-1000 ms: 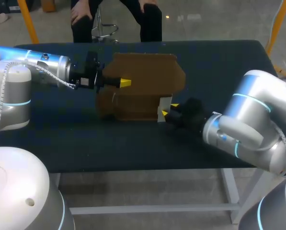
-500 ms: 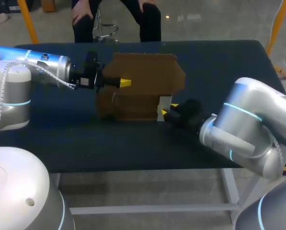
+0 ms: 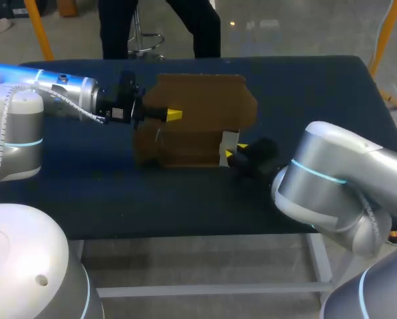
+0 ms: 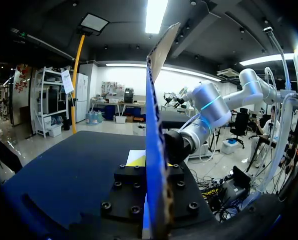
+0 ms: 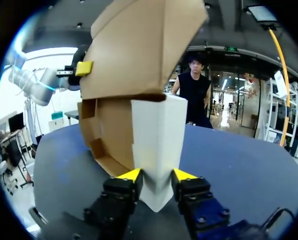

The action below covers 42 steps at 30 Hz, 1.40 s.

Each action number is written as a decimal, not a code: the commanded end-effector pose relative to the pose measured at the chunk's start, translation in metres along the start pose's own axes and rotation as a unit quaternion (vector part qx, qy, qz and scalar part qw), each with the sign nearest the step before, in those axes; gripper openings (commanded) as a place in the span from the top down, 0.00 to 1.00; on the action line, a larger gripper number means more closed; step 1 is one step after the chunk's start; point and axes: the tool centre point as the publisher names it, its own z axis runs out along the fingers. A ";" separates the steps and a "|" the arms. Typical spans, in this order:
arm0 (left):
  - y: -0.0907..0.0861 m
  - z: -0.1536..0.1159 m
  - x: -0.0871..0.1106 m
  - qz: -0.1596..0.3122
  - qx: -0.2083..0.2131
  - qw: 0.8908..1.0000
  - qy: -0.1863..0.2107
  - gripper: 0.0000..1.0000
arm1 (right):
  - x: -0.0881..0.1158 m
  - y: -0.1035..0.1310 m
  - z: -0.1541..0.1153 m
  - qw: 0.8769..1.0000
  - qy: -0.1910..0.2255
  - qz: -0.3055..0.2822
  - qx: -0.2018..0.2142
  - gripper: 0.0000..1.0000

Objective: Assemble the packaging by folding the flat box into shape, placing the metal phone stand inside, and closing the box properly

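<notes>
Partly folded cardboard box [image 3: 198, 126] stands mid-desk [image 3: 304, 86]. Left tool [image 3: 173, 115] pinches its raised flap. Right tool [image 5: 152, 176] holds its part-open fingers around the box's white end flap.

High rear camera and both close wrist cameras share the box [image 3: 199, 106].
</notes>
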 end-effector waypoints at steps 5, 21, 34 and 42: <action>0.002 0.001 -0.001 0.000 0.001 1.000 0.002 1.00 | 0.004 0.000 0.005 0.987 -0.158 0.000 -0.001 0.59; 0.002 0.001 -0.001 0.000 0.001 1.000 0.002 1.00 | -0.002 0.005 0.007 0.982 -0.184 0.035 0.003 0.85; 0.002 0.001 -0.001 0.000 0.001 1.000 0.002 1.00 | 0.000 0.009 -0.001 0.986 -0.163 0.039 0.003 1.00; -0.016 -0.016 0.010 0.055 -0.043 0.997 -0.045 0.00 | -0.003 0.012 -0.010 0.991 -0.123 0.053 -0.003 1.00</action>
